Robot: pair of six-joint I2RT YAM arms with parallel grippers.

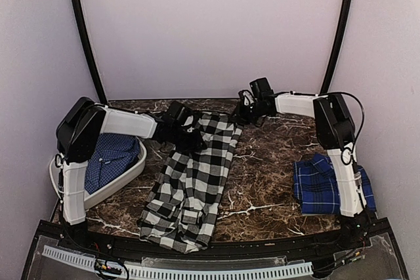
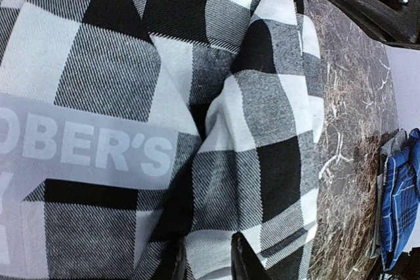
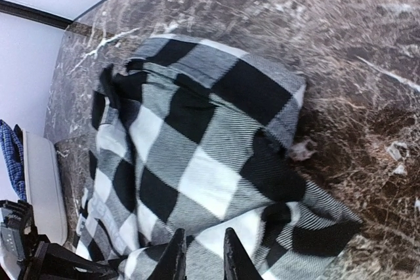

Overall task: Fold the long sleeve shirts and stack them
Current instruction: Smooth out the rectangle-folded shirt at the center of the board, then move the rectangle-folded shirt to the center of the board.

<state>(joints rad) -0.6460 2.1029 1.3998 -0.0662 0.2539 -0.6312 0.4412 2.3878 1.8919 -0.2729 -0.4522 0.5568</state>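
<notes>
The black-and-white checked shirt (image 1: 190, 181) lies as a long, rumpled strip down the middle of the marble table, its white lettering (image 2: 98, 152) facing up in the left wrist view. My left gripper (image 1: 190, 139) is part open over the cloth, no fold of check (image 2: 209, 254) pinched between the fingers yet. My right gripper (image 1: 237, 117) is opening at the far right corner, and cloth (image 3: 202, 247) bunches between its fingertips. The dark blue plaid shirt (image 1: 325, 185) lies folded at the near right, beside the right arm's base.
A white basket (image 1: 128, 175) at the left holds another blue checked garment (image 1: 108, 155). Dark marble table (image 1: 269, 162) lies bare between the two shirts. Pale walls close in the back and sides. A black rail (image 1: 197, 254) runs along the near edge.
</notes>
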